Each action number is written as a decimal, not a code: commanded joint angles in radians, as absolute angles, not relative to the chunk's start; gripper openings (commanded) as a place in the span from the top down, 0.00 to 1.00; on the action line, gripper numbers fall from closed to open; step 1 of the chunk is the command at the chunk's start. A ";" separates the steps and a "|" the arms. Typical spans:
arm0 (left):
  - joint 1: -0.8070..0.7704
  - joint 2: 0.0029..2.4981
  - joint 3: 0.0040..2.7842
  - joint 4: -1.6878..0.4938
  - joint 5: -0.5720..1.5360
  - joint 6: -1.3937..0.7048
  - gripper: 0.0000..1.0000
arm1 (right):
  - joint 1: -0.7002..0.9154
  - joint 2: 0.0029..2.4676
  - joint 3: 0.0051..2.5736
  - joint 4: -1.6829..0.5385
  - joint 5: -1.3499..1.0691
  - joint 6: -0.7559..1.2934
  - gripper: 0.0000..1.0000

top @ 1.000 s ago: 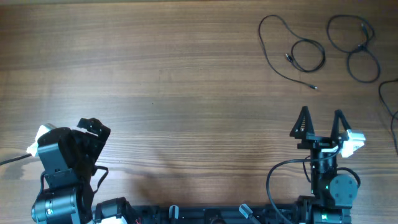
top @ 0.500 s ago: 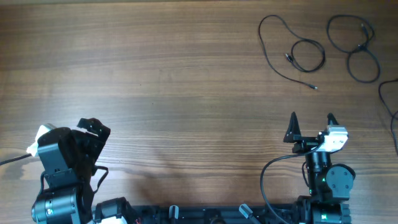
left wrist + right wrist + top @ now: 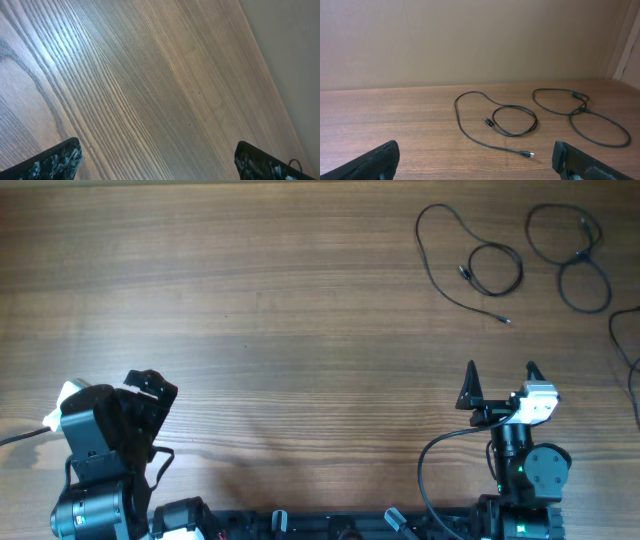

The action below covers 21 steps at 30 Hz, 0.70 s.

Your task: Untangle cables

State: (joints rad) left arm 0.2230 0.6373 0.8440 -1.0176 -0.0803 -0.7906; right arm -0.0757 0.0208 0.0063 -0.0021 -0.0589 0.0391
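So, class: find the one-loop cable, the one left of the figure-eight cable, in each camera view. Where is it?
Overhead: the one-loop cable lies upper right on the table.
Left wrist: not in it.
Right wrist: centre, on the wood.
Shared landmark: the figure-eight cable just right of it, in overhead and right wrist.

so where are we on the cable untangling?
Looks mostly done: the single-loop cable, the figure-eight cable and an edge cable, partly out of frame, lie apart on the table. In hand: nothing; left gripper and right gripper are open and empty, short of the cables. Left: possibly the figure-eight's crossing; can't tell if it's a knot or just an overlap.
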 commanded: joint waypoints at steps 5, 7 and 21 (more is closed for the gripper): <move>0.228 0.629 0.846 -1.015 -0.080 -0.793 0.00 | -0.082 0.004 0.005 0.002 -0.068 0.028 0.00; 0.227 0.598 0.845 -1.015 -0.080 -0.793 0.00 | -0.082 0.004 0.005 0.002 -0.068 0.028 0.00; 0.082 0.121 0.830 -1.054 -0.052 -0.830 0.00 | -0.082 0.004 0.005 0.002 -0.068 0.028 0.00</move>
